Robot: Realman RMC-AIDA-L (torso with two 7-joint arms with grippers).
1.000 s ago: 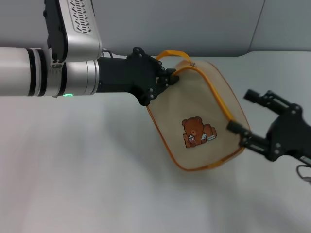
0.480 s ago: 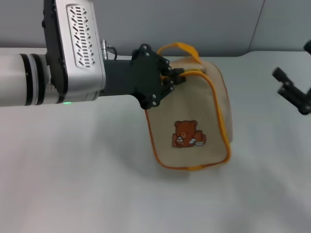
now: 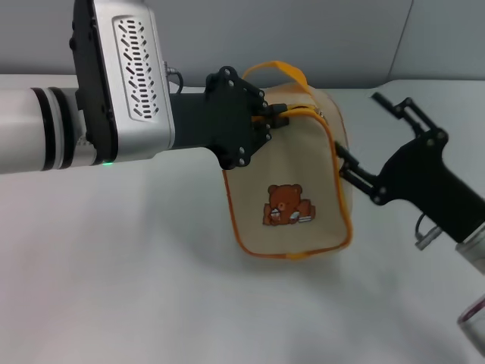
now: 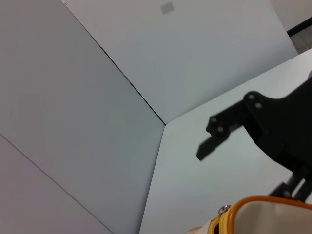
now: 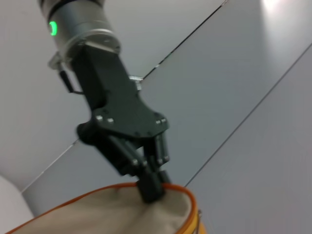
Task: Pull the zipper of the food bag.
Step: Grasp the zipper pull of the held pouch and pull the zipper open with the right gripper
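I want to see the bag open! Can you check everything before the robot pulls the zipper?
1. Left gripper pinching the bag's top corner: ok.
2. Bag lifted, hanging bear-side toward us: ok.
3. Right gripper open, beside the bag's right edge: ok.
4. Right gripper holding the zipper pull tab: not ok, nothing between its fingers.
5. Where the pull tab sits: cannot tell for sure.

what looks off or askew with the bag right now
The food bag isn't lying flat: the left gripper pinches its top corner beside the orange zipper, so it hangs roughly upright with the bear print barely slanted. The right gripper is open beside its far edge. No damage or spills visible.
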